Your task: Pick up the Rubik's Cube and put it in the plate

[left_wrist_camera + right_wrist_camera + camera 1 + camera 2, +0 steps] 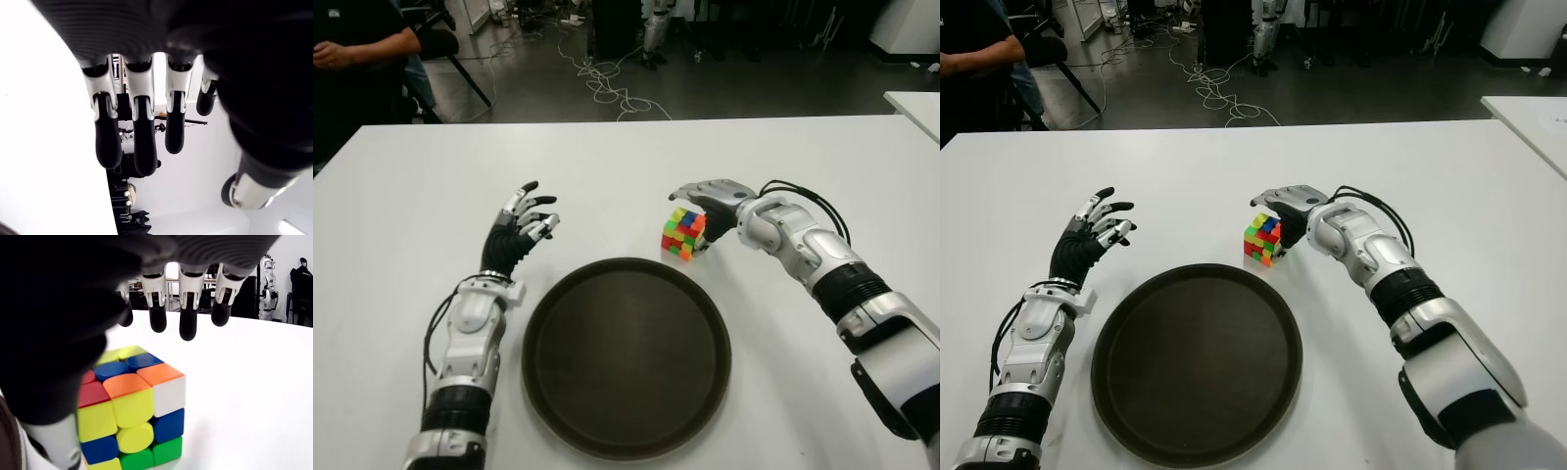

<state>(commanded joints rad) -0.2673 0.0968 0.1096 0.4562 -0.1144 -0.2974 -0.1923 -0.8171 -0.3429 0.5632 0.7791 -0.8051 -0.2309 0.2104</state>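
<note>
Nearest the head camera: round dark plate (626, 357), flat on the white table (411, 196), nothing in it.

Rubik's Cube (683, 234) sits on the table just beyond the plate's far right rim, close beside it; whether the two touch, cannot tell. Cube stands turned corner-on, with yellow, orange, blue, red, green and white stickers showing.

Right hand (710, 208) reaches in from the right and arches over the cube. In the right wrist view the cube (132, 406) rests on the table under the palm, and the four fingertips (188, 325) hang extended past its far side, above the table and clear of the cube's faces. Thumb shows low at the cube's near side, next to it; contact there cannot be told. Fingers are uncurled and hold nothing; cube is not lifted.

Left hand (521, 235) shows to the left of the plate, beyond its left rim, palm raised, fingers spread and loosely bent. Left wrist view shows its fingers (139, 142) hanging apart with nothing between them.

Background: a seated person (357, 59) at the table's far left corner, cables (607, 83) on the floor beyond.
</note>
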